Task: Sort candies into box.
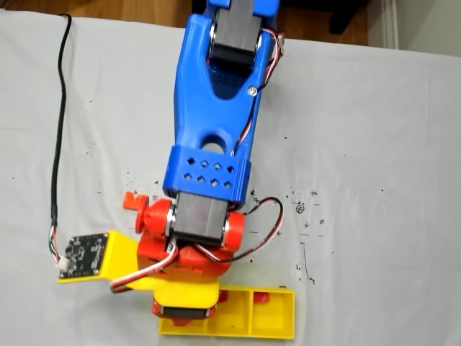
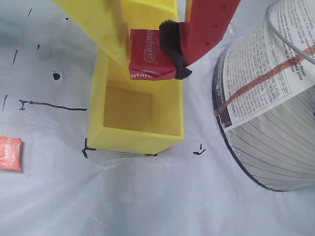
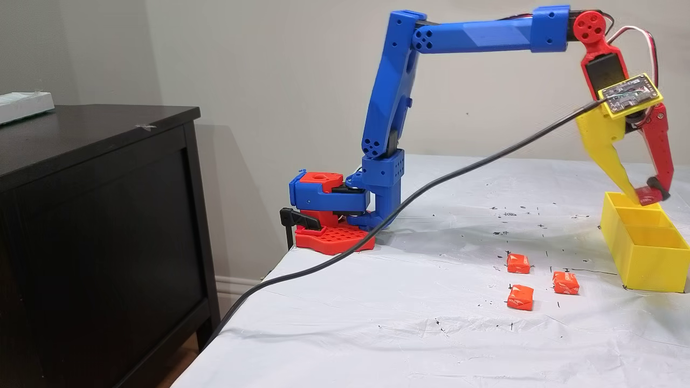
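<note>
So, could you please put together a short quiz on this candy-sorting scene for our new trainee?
1. True or false: the gripper is empty.
2. In the side fixed view, how many orange candies lie on the table sheet?
3. The red candy hangs over: A) the bare sheet, B) the yellow box, C) the printed can.

Key:
1. False: it is shut on the red candy.
2. Three.
3. B.
</note>
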Available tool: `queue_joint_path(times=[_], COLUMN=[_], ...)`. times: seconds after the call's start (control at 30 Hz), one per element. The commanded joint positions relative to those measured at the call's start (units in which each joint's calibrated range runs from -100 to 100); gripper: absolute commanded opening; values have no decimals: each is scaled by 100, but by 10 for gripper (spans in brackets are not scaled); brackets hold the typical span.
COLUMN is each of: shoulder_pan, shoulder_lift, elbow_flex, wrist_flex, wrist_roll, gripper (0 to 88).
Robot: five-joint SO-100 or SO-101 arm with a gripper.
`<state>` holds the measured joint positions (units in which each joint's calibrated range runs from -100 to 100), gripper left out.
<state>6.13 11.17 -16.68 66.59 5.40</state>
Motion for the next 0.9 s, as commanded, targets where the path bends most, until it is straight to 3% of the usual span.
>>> queue_joint_path(times=[0.0, 0.8, 0.87], shoulder_pan=[3, 21, 21], shoulder_lift=[-73, 139, 164], elbow_flex=[-594, -585, -603], wrist_flex=[50, -23, -32], wrist_roll=[10, 39, 44], gripper=[2, 2, 36])
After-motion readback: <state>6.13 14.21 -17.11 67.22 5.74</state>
